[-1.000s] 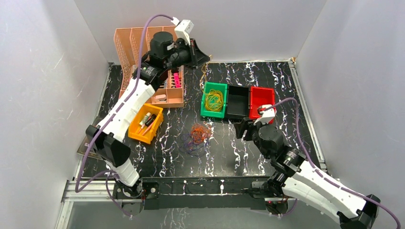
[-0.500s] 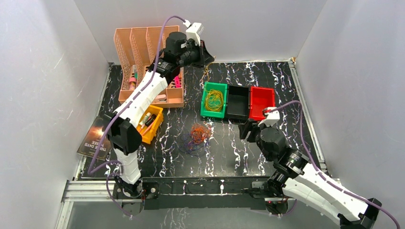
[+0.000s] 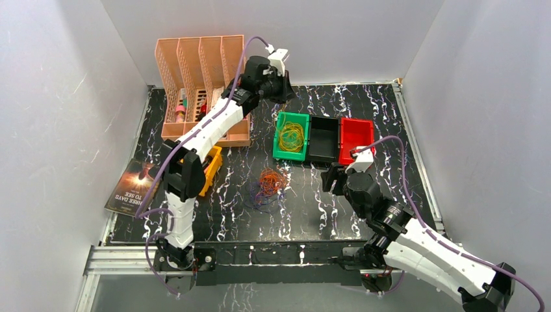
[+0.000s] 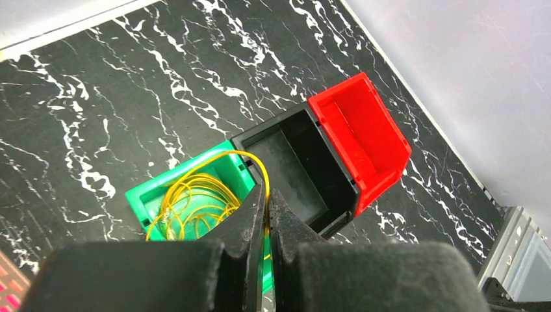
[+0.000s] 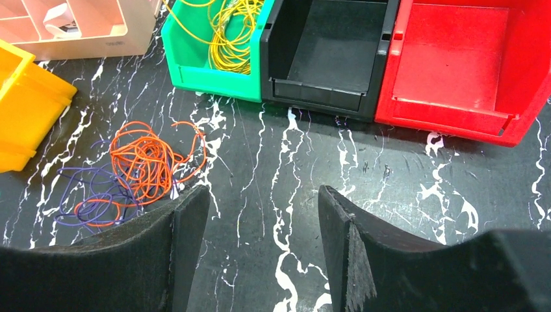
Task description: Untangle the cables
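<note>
Black marbled tabletop (image 3: 305, 208), left end effector (image 4: 268, 208) pinching hair-thin yellow cable (image 4: 250, 156) above green bin (image 4: 140, 195), right end effector (image 5: 263, 214) gaping, wiry orange-purple tangle (image 5: 146, 159) ahead-left

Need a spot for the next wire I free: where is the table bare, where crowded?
Bare tabletop lies in front of the black bin and red bin, right of the orange and purple tangle, and behind the bins. Crowded: the left side, with organizer, yellow bin and tangle.
</note>
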### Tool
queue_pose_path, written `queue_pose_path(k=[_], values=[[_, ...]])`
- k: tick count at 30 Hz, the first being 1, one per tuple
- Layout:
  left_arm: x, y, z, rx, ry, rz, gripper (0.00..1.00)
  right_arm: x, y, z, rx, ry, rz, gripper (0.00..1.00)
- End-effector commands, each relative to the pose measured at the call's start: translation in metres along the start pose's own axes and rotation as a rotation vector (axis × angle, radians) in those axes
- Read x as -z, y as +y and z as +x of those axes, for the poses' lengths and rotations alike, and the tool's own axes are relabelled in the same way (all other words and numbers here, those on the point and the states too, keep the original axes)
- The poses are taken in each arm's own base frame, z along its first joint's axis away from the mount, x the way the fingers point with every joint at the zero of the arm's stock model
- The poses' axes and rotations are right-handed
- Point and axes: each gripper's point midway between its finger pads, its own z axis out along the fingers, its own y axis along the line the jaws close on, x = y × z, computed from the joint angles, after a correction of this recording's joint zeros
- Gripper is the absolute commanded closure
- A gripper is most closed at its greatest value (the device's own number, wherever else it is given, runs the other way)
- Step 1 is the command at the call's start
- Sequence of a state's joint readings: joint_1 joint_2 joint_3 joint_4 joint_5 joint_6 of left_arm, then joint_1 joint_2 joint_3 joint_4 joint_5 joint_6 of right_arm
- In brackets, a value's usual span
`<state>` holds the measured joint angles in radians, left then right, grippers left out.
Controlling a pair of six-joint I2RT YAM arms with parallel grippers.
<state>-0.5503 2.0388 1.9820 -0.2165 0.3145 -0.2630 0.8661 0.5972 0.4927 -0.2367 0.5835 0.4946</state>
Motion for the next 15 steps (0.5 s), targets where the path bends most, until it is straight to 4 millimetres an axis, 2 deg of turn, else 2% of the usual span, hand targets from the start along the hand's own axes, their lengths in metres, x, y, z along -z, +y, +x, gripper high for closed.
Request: queue_pose_path(k=[1, 7, 10, 12, 15], values=[[-0.005, -0.026, -0.002, -0.025, -0.008, 0.071, 1.0, 0.0, 0.007, -0.009, -0.035, -0.039, -0.024, 0.29], [-0.031, -0.051, 0.01, -0.008, 0.036, 0.173, 1.0, 0.002, 0.005, -0.009, -0.053, -0.043, -0.022, 0.29], [-0.045, -0.058, 0.018, -0.005, 0.054, 0.193, 1.0, 0.005, 0.001, -0.01, -0.063, -0.05, -0.012, 0.29], [-0.053, -0.055, 0.027, 0.003, 0.072, 0.189, 1.0, 0.007, -0.001, -0.011, -0.069, -0.056, -0.005, 0.29], [-0.062, -0.038, 0.045, 0.01, 0.111, 0.125, 1.0, 0.009, -0.005, -0.012, -0.074, -0.065, 0.004, 0.29]])
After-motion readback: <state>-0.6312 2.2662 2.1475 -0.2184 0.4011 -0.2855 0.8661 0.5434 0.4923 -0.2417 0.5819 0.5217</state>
